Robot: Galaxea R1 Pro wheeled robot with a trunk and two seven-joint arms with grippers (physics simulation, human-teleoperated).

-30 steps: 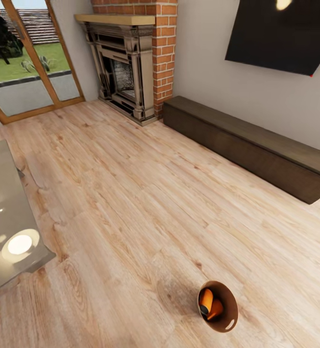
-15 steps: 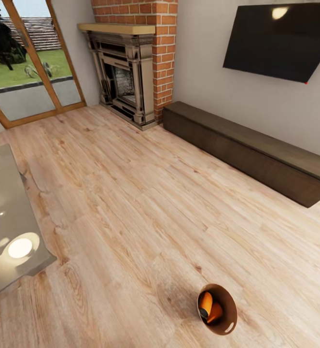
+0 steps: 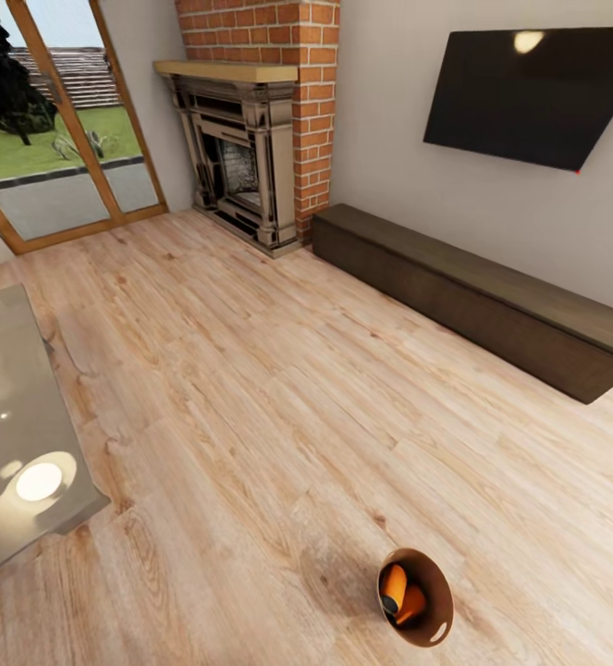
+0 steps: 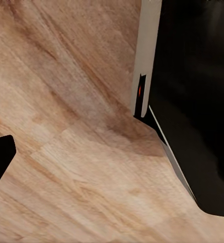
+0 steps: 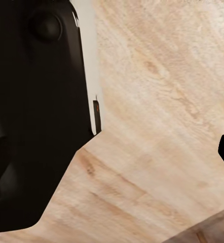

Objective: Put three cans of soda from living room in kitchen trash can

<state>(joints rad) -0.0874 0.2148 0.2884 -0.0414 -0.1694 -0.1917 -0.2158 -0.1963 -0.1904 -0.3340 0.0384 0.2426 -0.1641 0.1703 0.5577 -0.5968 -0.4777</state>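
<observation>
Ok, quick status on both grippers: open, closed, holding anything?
Left gripper: jaws apart, nothing between them, just wood floor.
Right gripper: jaws apart, also empty.

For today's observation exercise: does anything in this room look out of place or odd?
Yes. The bin stands alone on the open wood floor, far from any wall, with orange cans lying tilted inside. Nothing looks spilled or damaged.

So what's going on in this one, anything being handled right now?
Nothing is being handled. The head view looks over a living room floor where a small round bin stands, with orange soda cans lying inside it. A glass table sits at the left, a fireplace and TV beyond.
</observation>
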